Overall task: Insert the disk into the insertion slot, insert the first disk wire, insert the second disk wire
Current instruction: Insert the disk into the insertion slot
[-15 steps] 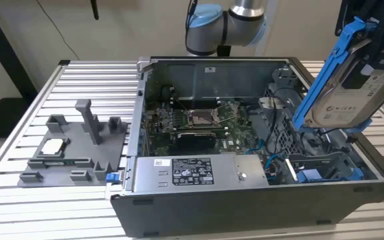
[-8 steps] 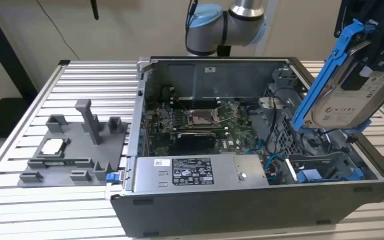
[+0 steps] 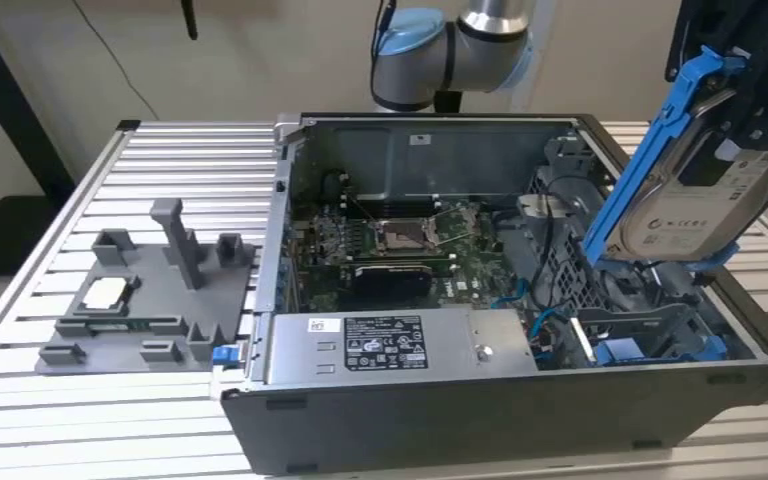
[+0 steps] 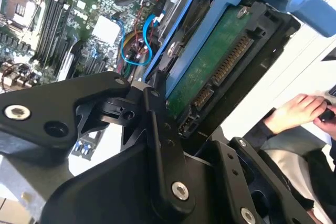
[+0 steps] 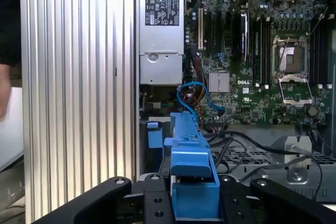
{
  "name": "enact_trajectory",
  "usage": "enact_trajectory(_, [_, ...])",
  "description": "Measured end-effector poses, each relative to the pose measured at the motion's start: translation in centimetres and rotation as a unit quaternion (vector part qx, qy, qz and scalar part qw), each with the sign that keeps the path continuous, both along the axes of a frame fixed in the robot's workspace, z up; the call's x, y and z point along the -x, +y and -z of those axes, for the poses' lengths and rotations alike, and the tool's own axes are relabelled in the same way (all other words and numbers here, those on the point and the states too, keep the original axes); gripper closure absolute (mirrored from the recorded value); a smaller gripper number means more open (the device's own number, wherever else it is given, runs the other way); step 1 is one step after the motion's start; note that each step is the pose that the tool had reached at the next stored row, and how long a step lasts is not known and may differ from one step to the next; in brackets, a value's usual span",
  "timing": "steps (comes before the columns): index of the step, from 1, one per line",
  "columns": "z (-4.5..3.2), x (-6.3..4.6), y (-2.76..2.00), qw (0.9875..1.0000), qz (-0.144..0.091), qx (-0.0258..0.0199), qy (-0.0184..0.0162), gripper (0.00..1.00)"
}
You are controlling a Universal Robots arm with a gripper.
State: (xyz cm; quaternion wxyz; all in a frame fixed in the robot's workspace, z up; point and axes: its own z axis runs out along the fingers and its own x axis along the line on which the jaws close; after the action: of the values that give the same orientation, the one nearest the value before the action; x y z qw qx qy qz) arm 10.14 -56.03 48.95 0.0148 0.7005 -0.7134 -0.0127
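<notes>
A ribbed metal table (image 3: 157,160) made of long silver slats carries 2 things. An open computer case (image 3: 491,420) stands on it toward the exterior view's right, with its insides showing. Just beside the case, on the exterior view's left, a flat grey fixture plate (image 3: 157,315) with upright posts lies on the slats. Bare slats run around both.

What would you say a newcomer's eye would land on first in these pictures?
Most striking is the disk in its bright blue carrier, clamped in the gripper, tilted above the open computer case at the exterior view's right. Beneath it sits the insertion slot, empty; a grey fixture lies at the exterior view's left.
</notes>
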Motion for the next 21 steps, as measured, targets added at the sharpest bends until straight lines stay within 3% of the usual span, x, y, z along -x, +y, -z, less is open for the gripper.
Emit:
enact_trajectory(11, [0.28, 0.0, 0.00, 1.0000, 0.000, 0.0000, 0.0000, 0.67])
enact_trajectory(21, [1.16, 0.0, 0.00, 1.0000, 0.000, 0.0000, -0.0010, 0.67])
